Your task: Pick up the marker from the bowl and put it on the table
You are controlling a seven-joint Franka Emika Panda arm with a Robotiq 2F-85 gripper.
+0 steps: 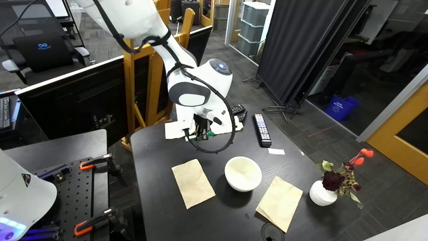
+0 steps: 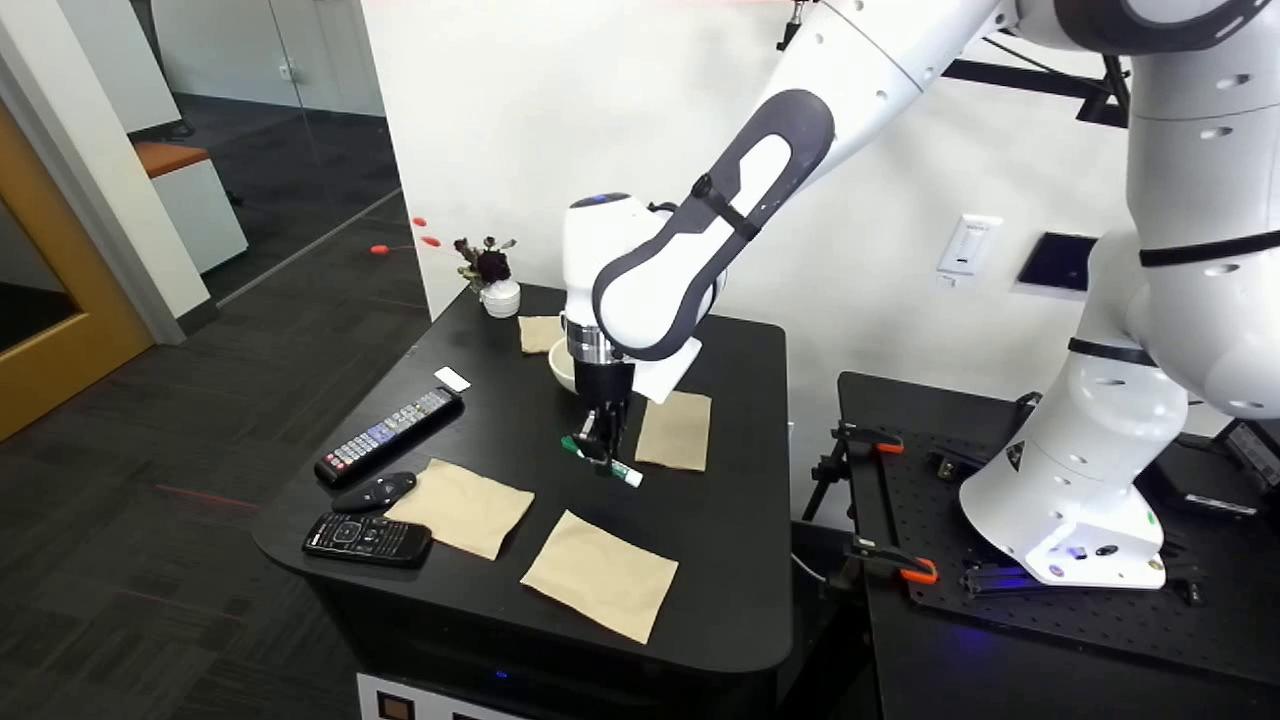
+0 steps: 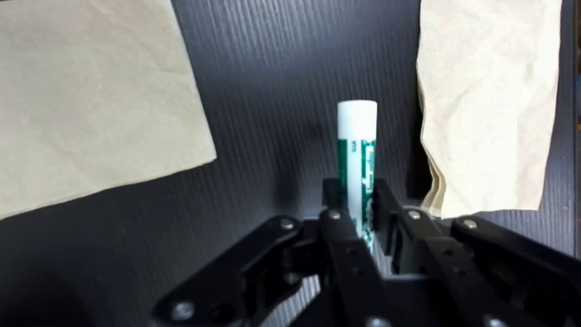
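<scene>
My claw (image 3: 357,193) is closed on the marker (image 3: 357,125), gripping it near mid-length, over the surface (image 2: 735,560) and outside the bowl (image 1: 242,186).

Your wrist view is the nearest: it faces down along the black two-finger gripper (image 3: 357,195), which enters from the bottom edge, at the slim green-and-white marker (image 3: 357,120) and the large, flat-topped black table (image 3: 272,91). In an exterior view, you look down from farther back, with the round white bowl (image 1: 243,174) on the camera's side of the gripper. In an exterior view, you look down past the gripper toward the plain white wall (image 2: 480,120), with the bowl behind the tool. The exterior views face roughly opposite ways across the tool; all three views share the table, marker and gripper.
</scene>
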